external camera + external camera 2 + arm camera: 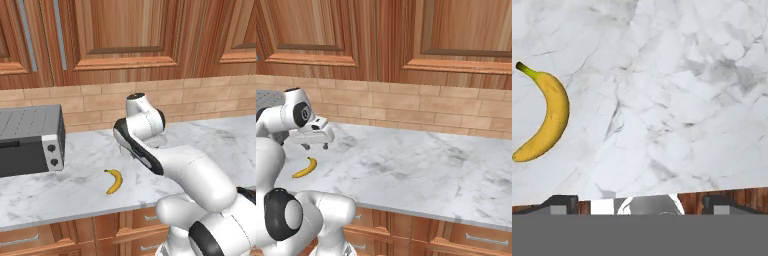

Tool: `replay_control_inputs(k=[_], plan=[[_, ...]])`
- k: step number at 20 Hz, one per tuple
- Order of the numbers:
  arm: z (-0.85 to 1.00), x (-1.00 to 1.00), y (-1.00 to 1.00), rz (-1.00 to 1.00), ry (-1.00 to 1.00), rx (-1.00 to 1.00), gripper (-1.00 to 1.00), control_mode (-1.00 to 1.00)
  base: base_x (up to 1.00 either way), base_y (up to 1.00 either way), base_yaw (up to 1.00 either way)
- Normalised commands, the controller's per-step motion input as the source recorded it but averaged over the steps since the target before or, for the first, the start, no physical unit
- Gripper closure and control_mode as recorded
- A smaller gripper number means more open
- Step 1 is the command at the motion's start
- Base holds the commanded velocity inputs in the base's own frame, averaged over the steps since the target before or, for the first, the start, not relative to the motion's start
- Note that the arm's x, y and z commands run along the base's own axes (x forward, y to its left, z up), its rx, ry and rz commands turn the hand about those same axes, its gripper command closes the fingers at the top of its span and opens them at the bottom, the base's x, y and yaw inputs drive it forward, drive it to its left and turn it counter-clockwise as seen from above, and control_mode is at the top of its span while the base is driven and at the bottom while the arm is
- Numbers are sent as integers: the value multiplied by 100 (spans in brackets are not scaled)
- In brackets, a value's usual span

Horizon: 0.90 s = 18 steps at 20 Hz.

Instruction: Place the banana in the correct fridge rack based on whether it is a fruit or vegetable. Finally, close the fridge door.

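cupboards (120, 35): brown wood doors fill the wall above; I count three or so in each base view, and they are all shut
tabletop (421, 165): one big white marble top; it holds the things, so the arm can reach down to them from above
toaster oven (30, 142): one grey box with two small knobs; it sits at 9 o'clock in the left base view, well apart from the fruit, so it is not in the way
drawers (142, 235): brown ones under the tabletop edge, with grey handles; shut
gripper (314, 146): one; it hangs above the tabletop, pointing down, with nothing in it
fingers (562, 204): two, spread wide apart, I think so the fruit can fit between them
banana (546, 119): one, yellow and curved; it lies flat on the tabletop near the front edge, at 9 o'clock in the hand view, off to the side of the fingers and not touched
job: I think the arm must first slide over the banana, since it is not lined up yet
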Motion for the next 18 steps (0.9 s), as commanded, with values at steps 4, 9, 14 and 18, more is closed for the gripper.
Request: replay_control_inputs(k=[4,9,14,18], plan=[[-99,3,78,-6,17,-1,-100,-100,0,0,0],[-71,21,57,-1,19,0,-100,-100,0,0,0],[-32,19,12,-4,0,0,-100,-100,0,0,0],[-36,23,28,-7,0,0,-100,-100,0,0,0]])
